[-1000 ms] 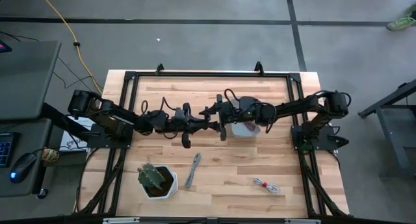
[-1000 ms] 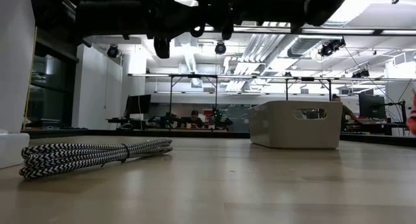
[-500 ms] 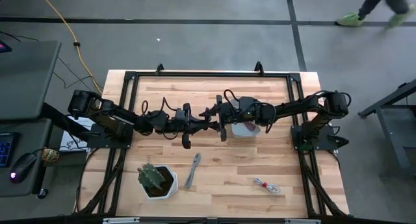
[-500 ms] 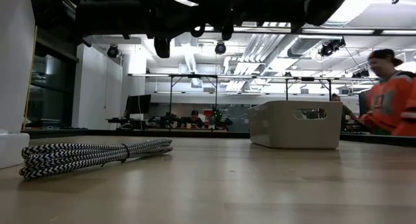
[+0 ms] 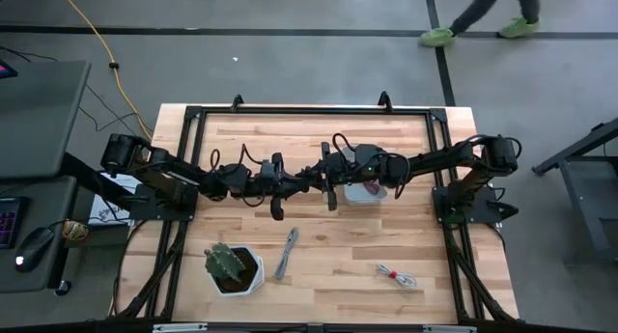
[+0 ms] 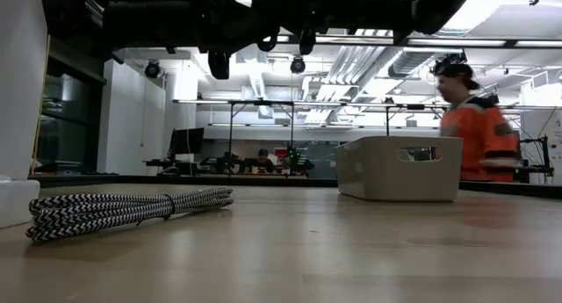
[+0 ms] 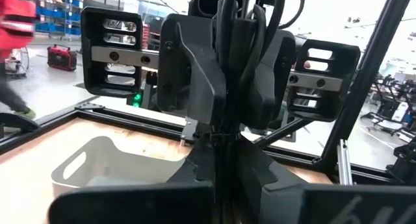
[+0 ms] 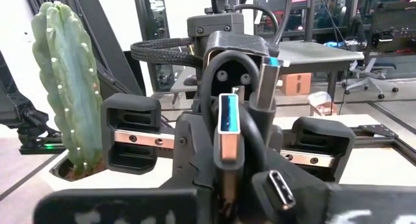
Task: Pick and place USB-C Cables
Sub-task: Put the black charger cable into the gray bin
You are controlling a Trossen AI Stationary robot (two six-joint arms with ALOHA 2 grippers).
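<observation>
Looks like a mid-air handoff. The left pincer (image 5: pixel 301 184) is clenched on the black USB-C cable (image 8: pixel 224 130), plugs poking out toward the right pincer (image 5: pixel 328 176), which meets it nose to nose and looks clamped on the same bundle. I'd confirm the right one has the whole bundle, not one loop, before the left lets go, then open the left slowly and back straight off. The pale tray (image 5: pixel 364 195) is just behind the right pincer, under its wrist. The grey cable (image 5: pixel 286 253) and whitish-red cable (image 5: pixel 396 275) lie on the counter (image 5: pixel 386 236), well apart from both pincers.
</observation>
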